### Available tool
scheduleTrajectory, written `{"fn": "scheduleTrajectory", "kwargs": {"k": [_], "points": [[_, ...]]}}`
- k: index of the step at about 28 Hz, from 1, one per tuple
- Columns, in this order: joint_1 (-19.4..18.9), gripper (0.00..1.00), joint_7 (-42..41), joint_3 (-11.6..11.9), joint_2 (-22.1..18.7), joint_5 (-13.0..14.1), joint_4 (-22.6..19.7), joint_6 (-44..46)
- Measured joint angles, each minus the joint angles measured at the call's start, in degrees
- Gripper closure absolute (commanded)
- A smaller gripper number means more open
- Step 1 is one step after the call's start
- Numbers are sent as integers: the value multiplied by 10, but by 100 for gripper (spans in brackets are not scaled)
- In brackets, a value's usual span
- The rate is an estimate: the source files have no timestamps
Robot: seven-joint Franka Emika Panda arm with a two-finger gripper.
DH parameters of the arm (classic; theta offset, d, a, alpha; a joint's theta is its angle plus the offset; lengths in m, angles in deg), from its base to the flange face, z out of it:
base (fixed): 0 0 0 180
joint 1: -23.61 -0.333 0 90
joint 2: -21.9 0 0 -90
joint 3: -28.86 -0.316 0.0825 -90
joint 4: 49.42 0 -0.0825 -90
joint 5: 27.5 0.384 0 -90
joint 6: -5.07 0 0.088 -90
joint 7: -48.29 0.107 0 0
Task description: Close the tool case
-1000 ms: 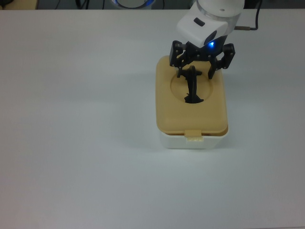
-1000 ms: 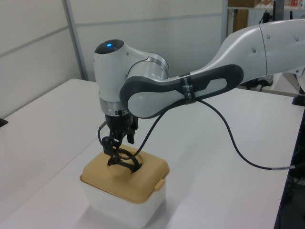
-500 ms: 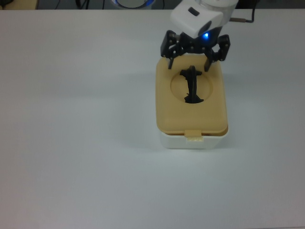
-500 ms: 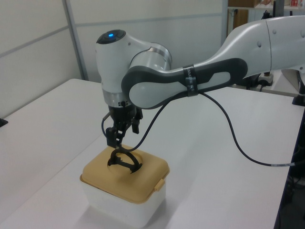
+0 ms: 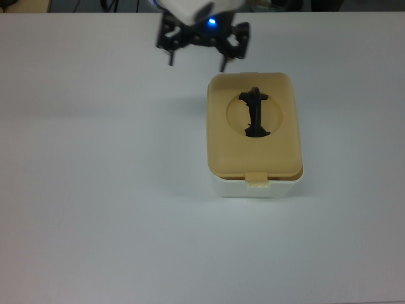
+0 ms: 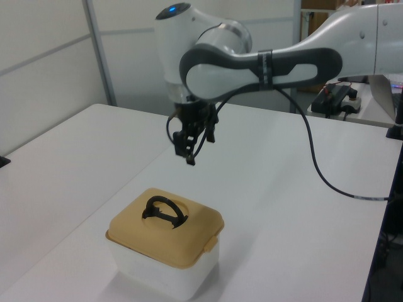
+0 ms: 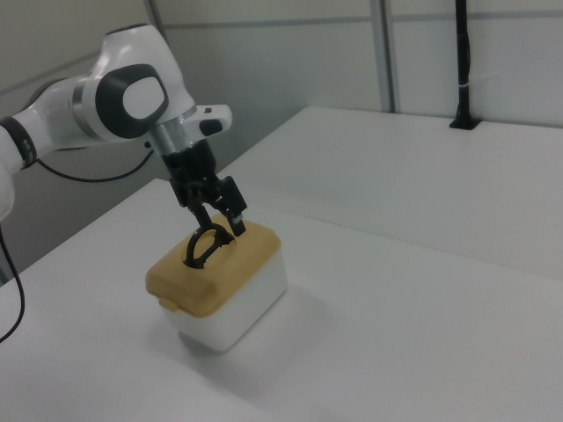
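Top view is showing the gripper [image 5: 196, 60] hanging jaws apart above the bench — the tan lid [image 5: 254, 126] is perhaps sitting unlatched on the tool case [image 5: 253, 187].

White tool case [image 5: 255, 187] sits closed under its tan lid [image 5: 254, 155].

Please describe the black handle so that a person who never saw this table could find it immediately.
On the white table stands one box, the tool case, white below with a tan lid on top. In the round recess in the middle of that lid stands the black handle, a thin arched bar. It is the only dark part on the case.
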Motion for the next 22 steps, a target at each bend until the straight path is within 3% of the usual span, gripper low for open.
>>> {"fn": "scheduleTrajectory", "kwargs": {"k": [16, 22], "points": [[1, 0, -109, 123, -70, 39, 0, 73], [2, 0, -118, 141, -76, 39, 0, 74]]}}
